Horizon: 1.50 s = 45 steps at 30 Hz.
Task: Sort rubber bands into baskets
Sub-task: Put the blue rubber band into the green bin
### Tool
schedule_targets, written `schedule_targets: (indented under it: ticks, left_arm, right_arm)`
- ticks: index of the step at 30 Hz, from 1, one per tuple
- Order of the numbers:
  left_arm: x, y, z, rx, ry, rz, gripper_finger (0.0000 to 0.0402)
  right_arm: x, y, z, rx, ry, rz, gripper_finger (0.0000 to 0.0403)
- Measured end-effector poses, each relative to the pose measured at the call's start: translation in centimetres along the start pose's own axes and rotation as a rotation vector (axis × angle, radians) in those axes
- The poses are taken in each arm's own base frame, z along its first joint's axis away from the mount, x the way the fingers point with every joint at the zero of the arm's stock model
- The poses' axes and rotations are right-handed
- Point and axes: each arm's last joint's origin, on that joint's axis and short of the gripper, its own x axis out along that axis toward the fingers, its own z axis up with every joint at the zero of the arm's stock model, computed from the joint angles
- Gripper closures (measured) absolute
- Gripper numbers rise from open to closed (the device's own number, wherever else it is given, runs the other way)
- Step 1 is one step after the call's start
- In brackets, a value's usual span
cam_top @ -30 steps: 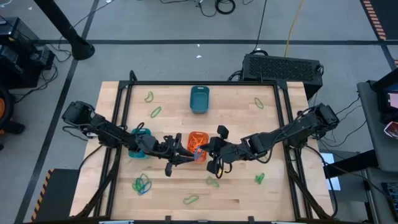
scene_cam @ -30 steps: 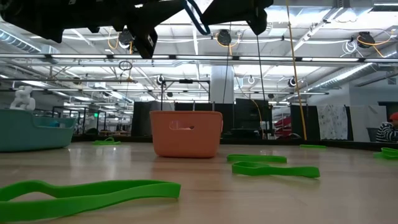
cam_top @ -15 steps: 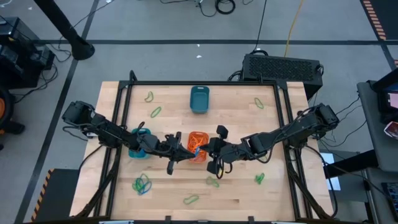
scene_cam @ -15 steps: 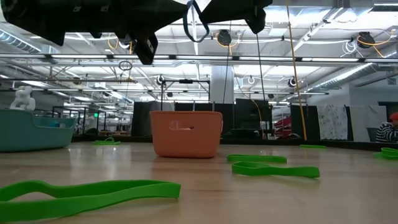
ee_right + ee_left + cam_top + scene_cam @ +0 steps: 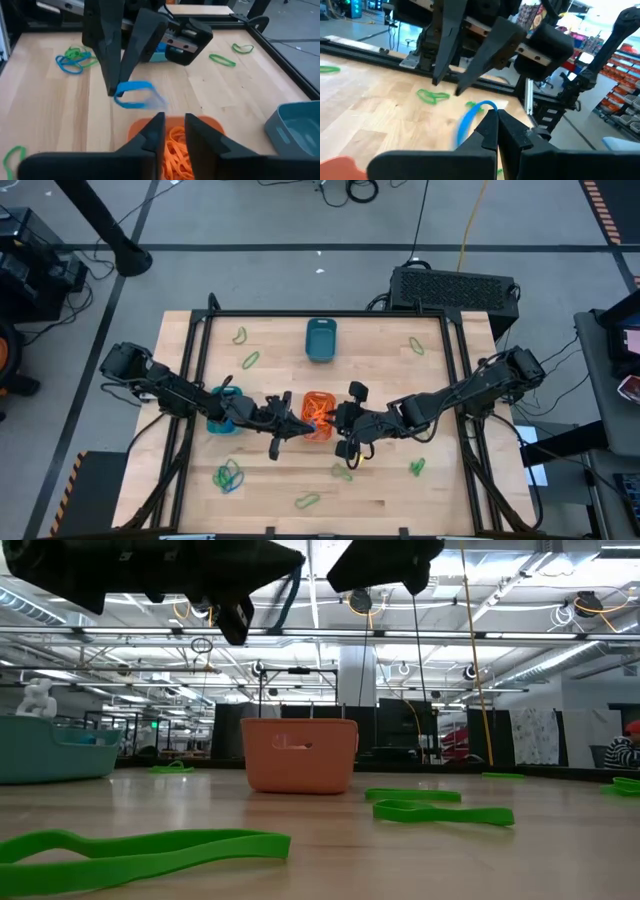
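Right wrist view: the left gripper (image 5: pixel 116 92) has its fingers pinched shut on a blue rubber band (image 5: pixel 136 95), dangling it in the air just beside the orange basket (image 5: pixel 175 142), which holds orange bands. The right gripper (image 5: pixel 173 120) hovers over that basket, fingers slightly parted, holding nothing. High view: green bands (image 5: pixel 249 360) lie scattered across the desk (image 5: pixel 380 360).

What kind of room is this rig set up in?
Probably a large lab or industrial workshop: the wooden table stands on a grey floor strewn with cables, and the low view shows a high ceiling with strip lights and hanging cable reels.
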Motion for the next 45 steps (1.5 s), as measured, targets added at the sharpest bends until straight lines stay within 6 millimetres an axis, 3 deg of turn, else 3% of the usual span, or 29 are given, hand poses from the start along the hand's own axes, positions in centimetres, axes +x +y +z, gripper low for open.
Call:
schedule_targets:
  ticks: [5, 9, 20, 28, 32, 41, 45]
  left_arm:
    - [-0.3, 1.1, -0.6, 0.016, 0.111, 0.081, 0.04]
    - [-1.7, 1.7, -0.7, 0.012, 0.274, 0.185, 0.04]
    - [-11.4, 1.5, 0.1, -0.261, 0.712, 0.54, 0.04]
    - [-15.9, 1.2, -0.2, -0.442, 0.871, 0.721, 0.04]
    - [-16.7, 1.4, -0.6, -0.468, 0.932, 0.817, 0.04]
    - [-16.4, 0.9, -1.1, -0.601, 1.072, 0.745, 0.04]
    - [-16.5, 0.6, -0.3, -0.594, 1.102, 0.726, 0.04]
  right_arm:
    - [0.0, -0.1, -0.5, -0.027, 0.047, -0.009, 0.0289]
    - [0.0, -0.3, -1.0, -0.007, 0.093, -0.021, 0.0271]
    - [-0.1, -0.4, -1.4, 0.025, 0.13, -0.036, 0.0266]
    - [-0.1, -0.4, -1.3, 0.029, 0.126, -0.035, 0.0266]
    - [-0.1, -0.4, -1.3, 0.031, 0.122, -0.033, 0.0266]
    - [-0.1, -0.4, -1.3, 0.035, 0.122, -0.034, 0.0266]
    - [-0.1, -0.4, -1.3, 0.033, 0.122, -0.034, 0.0266]
